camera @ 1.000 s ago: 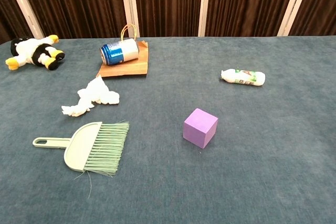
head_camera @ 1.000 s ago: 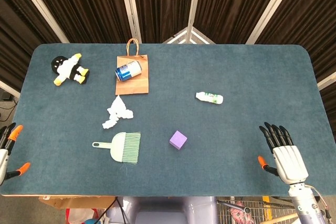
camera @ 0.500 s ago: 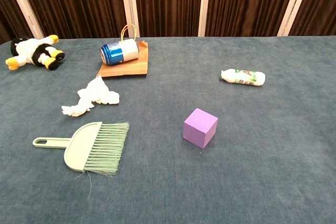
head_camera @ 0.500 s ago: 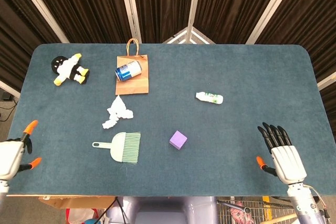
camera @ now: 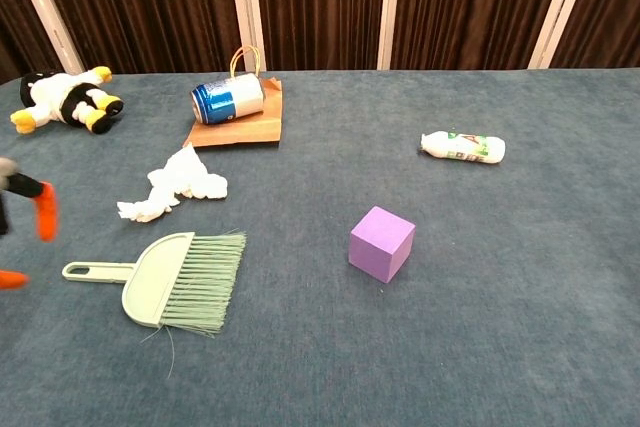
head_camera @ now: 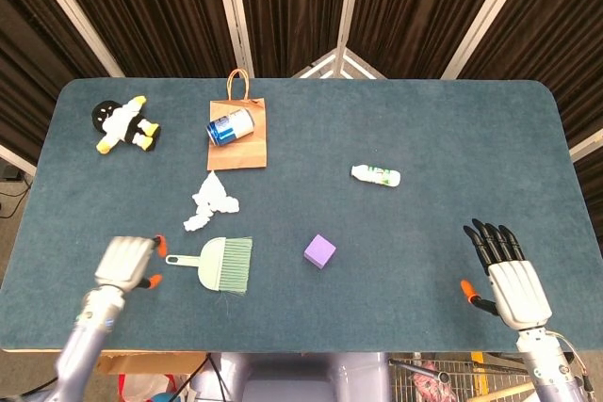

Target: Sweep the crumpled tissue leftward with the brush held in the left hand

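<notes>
A pale green brush (head_camera: 219,264) (camera: 172,278) lies flat on the blue table, handle pointing left, bristles right. The crumpled white tissue (head_camera: 211,201) (camera: 173,183) sits just behind it. My left hand (head_camera: 126,262) hovers right beside the end of the brush handle, holding nothing; only its orange fingertips (camera: 43,211) show at the left edge of the chest view. My right hand (head_camera: 507,272) rests open at the front right of the table, far from both.
A blue can (head_camera: 230,127) lies on a brown paper bag (head_camera: 241,146) behind the tissue. A penguin plush (head_camera: 122,124) sits far left, a purple cube (head_camera: 320,251) right of the brush, a small white bottle (head_camera: 377,174) further right.
My left hand has moved rightward from the table's left edge to just beside the brush handle. The brush, tissue and right hand have stayed put.
</notes>
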Action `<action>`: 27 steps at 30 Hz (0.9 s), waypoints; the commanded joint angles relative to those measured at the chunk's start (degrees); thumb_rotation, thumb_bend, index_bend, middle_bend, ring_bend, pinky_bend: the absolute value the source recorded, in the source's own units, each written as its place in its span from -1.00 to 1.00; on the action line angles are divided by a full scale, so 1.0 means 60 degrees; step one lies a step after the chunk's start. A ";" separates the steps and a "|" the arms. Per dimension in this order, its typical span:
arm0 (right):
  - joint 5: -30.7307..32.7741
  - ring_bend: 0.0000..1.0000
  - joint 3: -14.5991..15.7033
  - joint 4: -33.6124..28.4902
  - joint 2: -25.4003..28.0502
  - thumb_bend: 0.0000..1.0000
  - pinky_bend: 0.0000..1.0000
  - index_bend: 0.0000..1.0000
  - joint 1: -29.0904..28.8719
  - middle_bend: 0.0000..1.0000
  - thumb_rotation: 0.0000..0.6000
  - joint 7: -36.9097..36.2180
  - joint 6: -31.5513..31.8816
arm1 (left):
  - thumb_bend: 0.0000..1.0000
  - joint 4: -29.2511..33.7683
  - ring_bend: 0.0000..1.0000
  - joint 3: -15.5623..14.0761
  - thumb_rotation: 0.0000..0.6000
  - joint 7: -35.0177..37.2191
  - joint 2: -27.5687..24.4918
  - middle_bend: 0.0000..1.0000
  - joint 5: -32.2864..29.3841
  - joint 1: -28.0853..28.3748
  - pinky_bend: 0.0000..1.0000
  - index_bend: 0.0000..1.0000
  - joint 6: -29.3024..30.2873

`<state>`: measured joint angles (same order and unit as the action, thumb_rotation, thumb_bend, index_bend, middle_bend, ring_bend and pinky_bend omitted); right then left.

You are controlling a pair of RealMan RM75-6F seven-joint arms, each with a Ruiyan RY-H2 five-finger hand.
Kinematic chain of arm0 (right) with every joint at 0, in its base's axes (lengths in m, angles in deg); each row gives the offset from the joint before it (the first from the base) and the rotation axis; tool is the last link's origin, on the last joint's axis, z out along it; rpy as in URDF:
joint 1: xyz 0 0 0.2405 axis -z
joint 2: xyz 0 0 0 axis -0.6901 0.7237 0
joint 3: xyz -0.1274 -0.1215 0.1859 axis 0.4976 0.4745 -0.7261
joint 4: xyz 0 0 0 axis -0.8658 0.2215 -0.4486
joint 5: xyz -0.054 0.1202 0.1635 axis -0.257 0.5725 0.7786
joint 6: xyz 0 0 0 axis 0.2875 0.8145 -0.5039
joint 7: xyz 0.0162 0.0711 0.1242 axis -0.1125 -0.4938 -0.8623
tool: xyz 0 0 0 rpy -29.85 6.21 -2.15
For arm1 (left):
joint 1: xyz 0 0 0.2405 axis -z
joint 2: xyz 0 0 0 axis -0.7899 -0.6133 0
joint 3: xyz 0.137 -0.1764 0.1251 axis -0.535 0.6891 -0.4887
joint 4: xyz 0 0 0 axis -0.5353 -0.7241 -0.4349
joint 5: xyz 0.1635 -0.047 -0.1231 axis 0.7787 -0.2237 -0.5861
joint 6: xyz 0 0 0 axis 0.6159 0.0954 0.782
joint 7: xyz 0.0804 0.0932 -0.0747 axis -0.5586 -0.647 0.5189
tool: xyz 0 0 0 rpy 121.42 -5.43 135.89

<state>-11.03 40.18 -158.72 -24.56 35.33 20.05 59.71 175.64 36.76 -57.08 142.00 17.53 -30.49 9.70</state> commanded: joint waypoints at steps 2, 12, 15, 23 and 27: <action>0.0002 -1.00 -0.0001 -0.0025 0.0009 -0.31 -1.00 -1.00 -0.0007 -1.00 1.00 -0.0038 -0.0010 | -0.37 -0.0374 1.00 0.0216 1.00 -0.0943 0.1050 1.00 -0.1033 0.0651 0.99 -0.02 0.0001; 0.0005 -1.00 0.0015 -0.0030 0.0019 -0.31 -1.00 -1.00 -0.0001 -1.00 1.00 -0.0127 -0.0014 | -0.10 -0.0803 1.00 0.0348 1.00 -0.1539 0.1954 1.00 -0.1882 0.1245 0.99 -0.08 0.0315; 0.0019 -1.00 0.0011 -0.0034 0.0019 -0.31 -1.00 -1.00 -0.0007 -1.00 1.00 -0.0130 -0.0029 | -0.09 -0.0806 1.00 0.0355 1.00 -0.1540 0.1968 1.00 -0.2068 0.1322 0.99 -0.08 0.0350; -0.0004 -1.00 0.0015 -0.0043 0.0005 -0.31 -1.00 -1.00 -0.0001 -1.00 1.00 -0.0081 -0.0004 | -0.09 -0.0745 1.00 0.0260 1.00 -0.1502 0.1943 1.00 -0.2420 0.1496 0.99 -0.10 0.0413; 0.0044 -1.00 0.0003 -0.0041 0.0008 -0.31 -1.00 -1.00 0.0004 -1.00 1.00 -0.0089 -0.0014 | -0.10 -0.0523 1.00 0.0088 1.00 -0.1513 0.1810 1.00 -0.2391 0.1507 0.99 -0.12 0.0542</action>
<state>-10.78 40.21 -158.97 -24.52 35.36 19.53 59.63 172.17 37.56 -66.16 153.13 3.08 -21.48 12.69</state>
